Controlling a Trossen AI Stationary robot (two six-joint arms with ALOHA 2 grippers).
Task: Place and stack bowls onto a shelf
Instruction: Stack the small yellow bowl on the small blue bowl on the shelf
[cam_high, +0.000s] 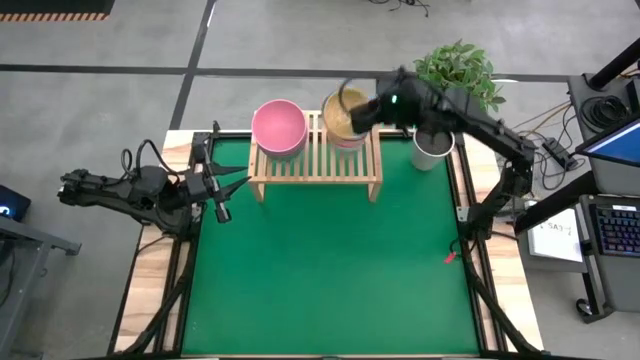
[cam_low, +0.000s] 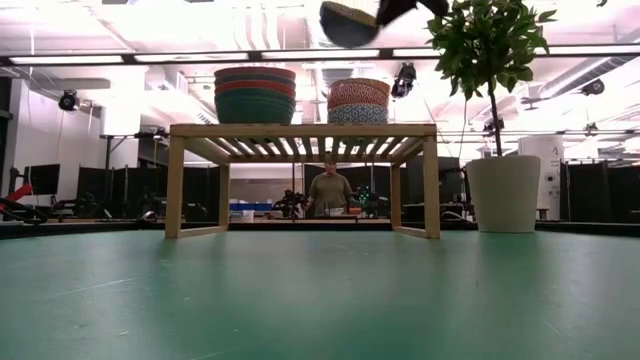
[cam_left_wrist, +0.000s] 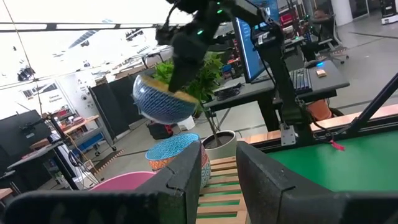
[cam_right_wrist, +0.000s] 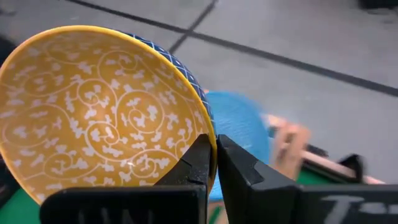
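The light-wood shelf (cam_high: 315, 165) stands at the table's far edge. On its left end rests a stack of bowls with a pink one on top (cam_high: 278, 128); in the low view the stack (cam_low: 255, 95) shows green, red and blue-grey walls. On the right end an orange patterned bowl, light blue inside, sits on a blue-grey patterned one. My right gripper (cam_high: 365, 110) is shut on a bowl, yellow inside and dark blue patterned outside (cam_high: 343, 112), high above the right stack. My left gripper (cam_high: 232, 184) waits open near the shelf's left leg. My right gripper (cam_right_wrist: 215, 146) pinches the yellow bowl's rim (cam_right_wrist: 210, 127), one finger inside the bowl and one outside on the blue wall. The fingers come from the table's right side, slanting down. The bowl (cam_left_wrist: 163, 99) is lifted clear and tilted above the orange patterned bowl (cam_right_wrist: 242, 124).
A white plant pot (cam_high: 432, 148) with a green plant (cam_low: 487, 45) stands right of the shelf, under my right arm. The green mat (cam_high: 330, 270) in front of the shelf is bare. A person (cam_low: 330, 190) stands beyond the table.
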